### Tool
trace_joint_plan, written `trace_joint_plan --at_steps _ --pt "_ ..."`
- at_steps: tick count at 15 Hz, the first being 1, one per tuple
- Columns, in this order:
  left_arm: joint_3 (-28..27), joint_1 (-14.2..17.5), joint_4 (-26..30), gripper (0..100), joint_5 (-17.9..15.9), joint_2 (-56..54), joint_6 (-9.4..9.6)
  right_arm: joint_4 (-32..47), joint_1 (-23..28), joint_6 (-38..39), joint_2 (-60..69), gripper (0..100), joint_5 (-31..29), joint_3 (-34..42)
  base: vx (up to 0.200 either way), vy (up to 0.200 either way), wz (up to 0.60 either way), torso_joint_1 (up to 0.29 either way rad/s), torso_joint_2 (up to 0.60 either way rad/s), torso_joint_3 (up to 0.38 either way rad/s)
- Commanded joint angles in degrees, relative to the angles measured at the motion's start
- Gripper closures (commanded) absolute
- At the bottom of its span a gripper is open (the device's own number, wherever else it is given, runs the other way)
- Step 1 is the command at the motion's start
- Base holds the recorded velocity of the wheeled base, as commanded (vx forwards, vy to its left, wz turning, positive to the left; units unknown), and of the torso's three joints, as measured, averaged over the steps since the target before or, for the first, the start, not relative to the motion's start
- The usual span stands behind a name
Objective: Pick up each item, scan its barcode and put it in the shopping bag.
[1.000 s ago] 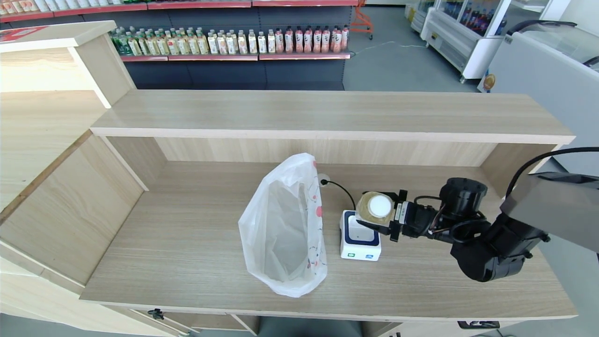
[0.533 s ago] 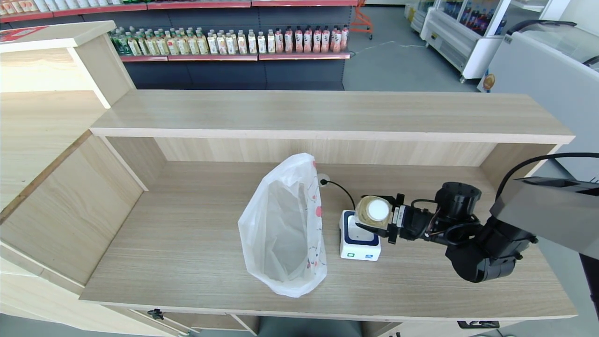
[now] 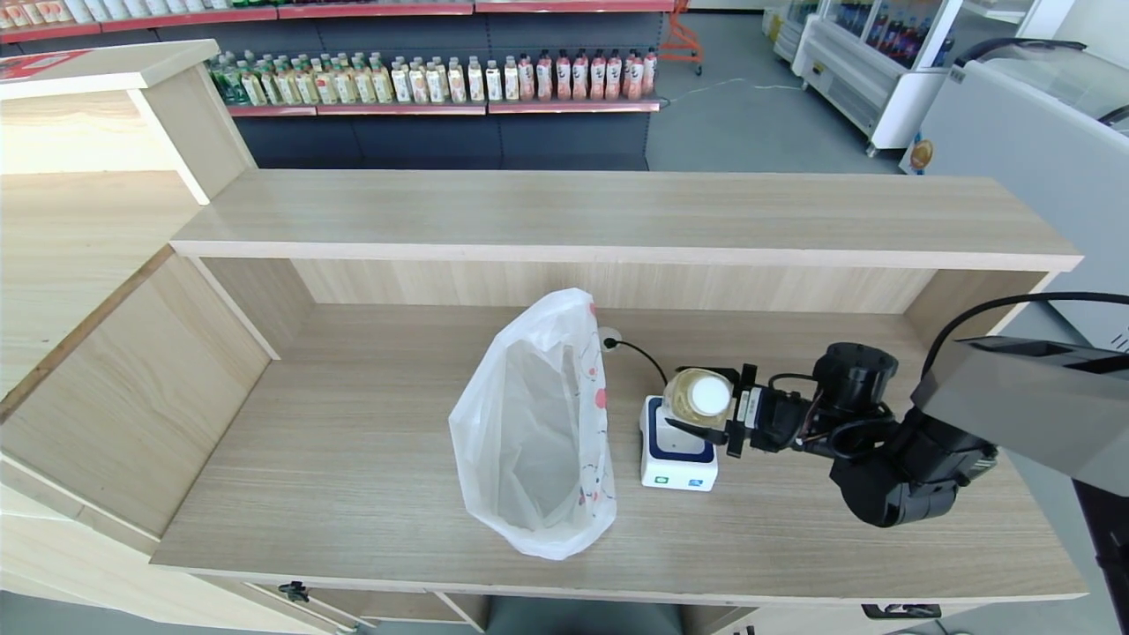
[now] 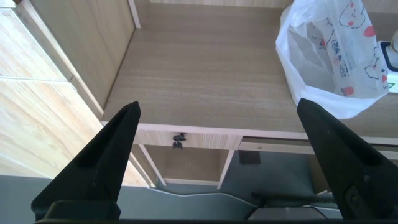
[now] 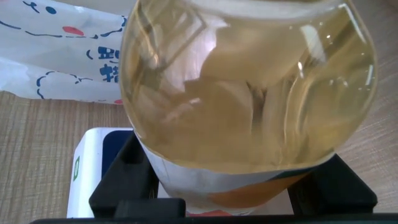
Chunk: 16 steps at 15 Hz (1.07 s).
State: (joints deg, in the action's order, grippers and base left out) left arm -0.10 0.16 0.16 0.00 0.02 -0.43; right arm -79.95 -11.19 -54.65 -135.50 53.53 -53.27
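Holding a bottle [image 3: 701,397] of pale yellow liquid, white cap up, the right fingers [image 3: 684,428] are closed on its sides in the head view. The bottle hangs upright over the rear part of the white scanner [image 3: 677,463]; contact with it cannot be told. The shopping bag [image 3: 538,432] stands open on the bench [image 3: 353,459], just beside the scanner on its left. A black cable [image 3: 637,353] runs off behind the scanner.

Left wrist view: left fingers [image 4: 115,155] spread wide, nothing between them, out past the bench's near edge.

Right wrist view: bottle clamped between the dark fingers, scanner directly beneath, the bag's printed side beyond.
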Motion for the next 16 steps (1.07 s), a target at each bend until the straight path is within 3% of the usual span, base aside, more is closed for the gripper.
trace_joint_plan --at_steps 1,16 --pt "0.0 0.0 0.0 0 0.0 0.0 -0.01 0.1 0.0 0.0 -0.7 100 0.1 -0.6 0.000 0.000 0.00 0.000 0.00 0.000" --pt "0.0 0.0 0.0 0 0.0 0.0 -0.01 0.0 0.1 0.3 -0.6 100 -0.1 -1.0 0.000 0.000 0.00 0.000 0.00 0.000"
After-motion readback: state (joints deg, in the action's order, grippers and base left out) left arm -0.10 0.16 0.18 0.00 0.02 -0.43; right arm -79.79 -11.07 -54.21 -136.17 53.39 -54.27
